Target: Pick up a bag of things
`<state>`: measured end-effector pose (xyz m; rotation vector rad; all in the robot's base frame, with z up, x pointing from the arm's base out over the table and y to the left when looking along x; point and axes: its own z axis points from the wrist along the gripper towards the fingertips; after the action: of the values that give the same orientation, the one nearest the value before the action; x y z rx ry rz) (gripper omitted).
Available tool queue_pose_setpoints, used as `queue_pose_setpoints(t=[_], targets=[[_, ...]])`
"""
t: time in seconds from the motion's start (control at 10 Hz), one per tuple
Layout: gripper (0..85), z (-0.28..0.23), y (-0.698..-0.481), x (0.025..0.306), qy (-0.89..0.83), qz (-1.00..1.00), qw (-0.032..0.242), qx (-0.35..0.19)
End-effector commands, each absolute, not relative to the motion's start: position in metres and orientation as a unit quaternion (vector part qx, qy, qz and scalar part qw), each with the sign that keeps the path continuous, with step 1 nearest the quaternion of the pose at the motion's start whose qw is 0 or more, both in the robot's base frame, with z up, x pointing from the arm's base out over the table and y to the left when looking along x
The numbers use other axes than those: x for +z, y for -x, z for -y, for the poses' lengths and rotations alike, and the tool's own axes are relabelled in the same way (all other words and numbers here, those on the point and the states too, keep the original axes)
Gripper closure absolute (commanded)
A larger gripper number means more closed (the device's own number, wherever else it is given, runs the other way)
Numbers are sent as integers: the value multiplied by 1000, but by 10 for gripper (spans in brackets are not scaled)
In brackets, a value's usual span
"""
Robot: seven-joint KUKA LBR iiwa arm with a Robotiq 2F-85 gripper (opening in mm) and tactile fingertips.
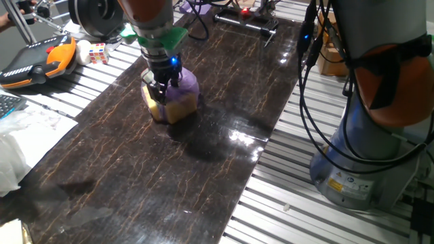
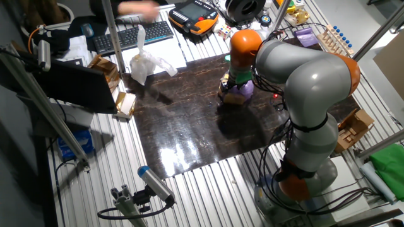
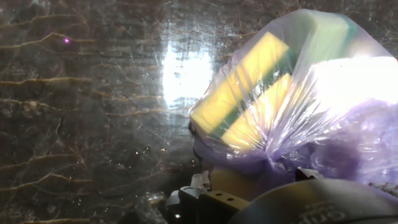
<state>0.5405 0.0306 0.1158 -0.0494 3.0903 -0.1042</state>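
Observation:
The bag of things (image 1: pixel 184 91) is a small purple translucent bag with yellow sponge blocks showing through, with the dark marble-patterned mat (image 1: pixel 135 176) beneath it. My gripper (image 1: pixel 161 87) is down on its left top side, with the fingers open at the plastic. In the hand view the bag (image 3: pixel 280 106) fills the right side and its gathered purple neck runs into the gripper body (image 3: pixel 249 190) at the bottom. In the other fixed view the bag (image 2: pixel 243 94) is under the orange wrist. I cannot tell whether the bag rests on the mat or hangs just above it.
A larger white plastic bag (image 2: pixel 146 63) lies at the mat's far corner. An orange teach pendant (image 1: pixel 41 57) and a colour cube (image 1: pixel 98 53) lie beyond the mat. A keyboard (image 2: pixel 129 38) and cardboard boxes (image 2: pixel 104 69) stand nearby. The arm's base (image 1: pixel 366 156) and cables are at the right.

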Motion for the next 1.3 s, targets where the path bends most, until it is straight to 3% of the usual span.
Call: queue_pose_setpoints(t=[0.0, 1.2], targets=[[150, -30, -540, 115, 15, -999, 24, -33], [83, -37, -534, 108, 1, -999, 18, -27]])
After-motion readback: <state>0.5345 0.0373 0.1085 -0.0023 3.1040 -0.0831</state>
